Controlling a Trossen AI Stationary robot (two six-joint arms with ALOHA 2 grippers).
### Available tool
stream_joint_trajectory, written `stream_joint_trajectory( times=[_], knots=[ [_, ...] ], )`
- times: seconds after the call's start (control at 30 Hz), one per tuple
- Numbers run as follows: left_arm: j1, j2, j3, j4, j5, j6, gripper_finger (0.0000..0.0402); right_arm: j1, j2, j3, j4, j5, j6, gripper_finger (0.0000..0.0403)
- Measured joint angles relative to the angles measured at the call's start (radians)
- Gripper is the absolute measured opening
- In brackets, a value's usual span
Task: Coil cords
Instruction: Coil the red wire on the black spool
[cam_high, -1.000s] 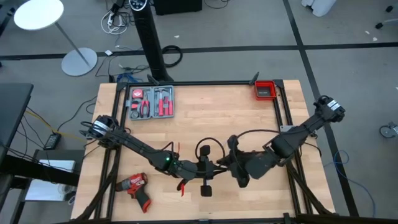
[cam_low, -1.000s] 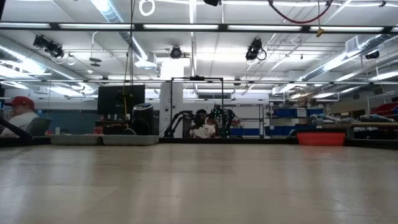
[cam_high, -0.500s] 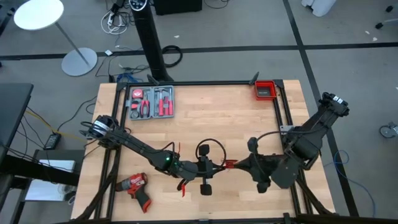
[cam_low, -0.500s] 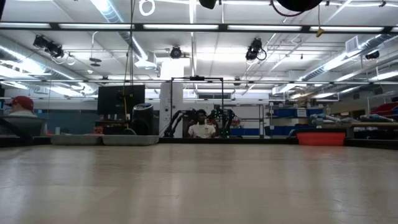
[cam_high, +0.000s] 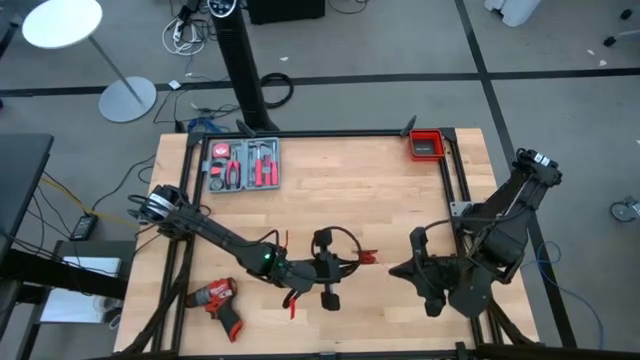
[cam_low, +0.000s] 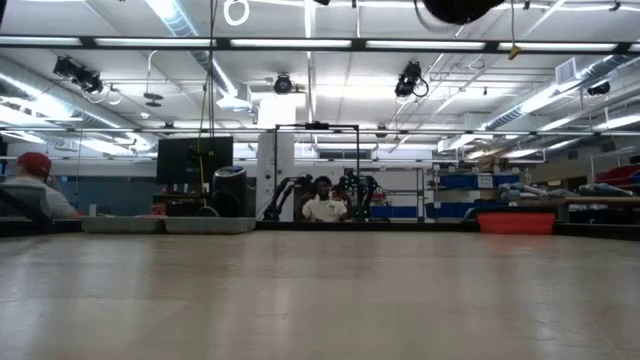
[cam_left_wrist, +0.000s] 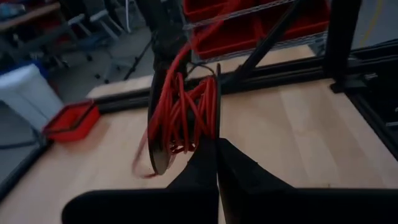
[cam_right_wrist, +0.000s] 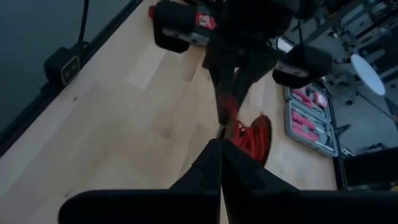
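Red wire (cam_left_wrist: 186, 118) sits wound in tight loops on a spool, pinched by the left gripper (cam_left_wrist: 216, 146); right jaws pressed together.

place: robotics lab/workshop | cues: framed wooden bench (cam_high: 380, 190), tool tray (cam_high: 243, 165), red bins (cam_left_wrist: 249, 25)

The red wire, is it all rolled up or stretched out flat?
Mostly rolled up. The left wrist view shows the red wire in many loops, gripped by the shut left gripper, with one loose end hanging off.
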Motion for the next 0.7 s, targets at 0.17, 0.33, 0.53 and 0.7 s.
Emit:
stream_joint_trajectory(
  times=[0.17,0.33,0.53,0.7],
  knots=[
    [-0.007,0.0,0.0,0.062,0.01,0.063,0.0,-0.02,0.001,-0.004,0.064,0.002,-0.078,0.0],
    [-0.008,0.0,0.0,0.064,0.005,0.073,0.0,-0.064,0.001,-0.004,0.153,-0.038,-0.181,0.0],
    [-0.03,0.0,0.0,0.047,-0.005,0.124,0.0,-0.074,0.0,-0.004,0.127,-0.046,-0.157,0.0001],
    [-0.033,0.0,0.0,0.046,-0.017,0.15,0.0,-0.074,0.0,-0.004,0.151,-0.063,-0.092,0.0018]
  ],
)
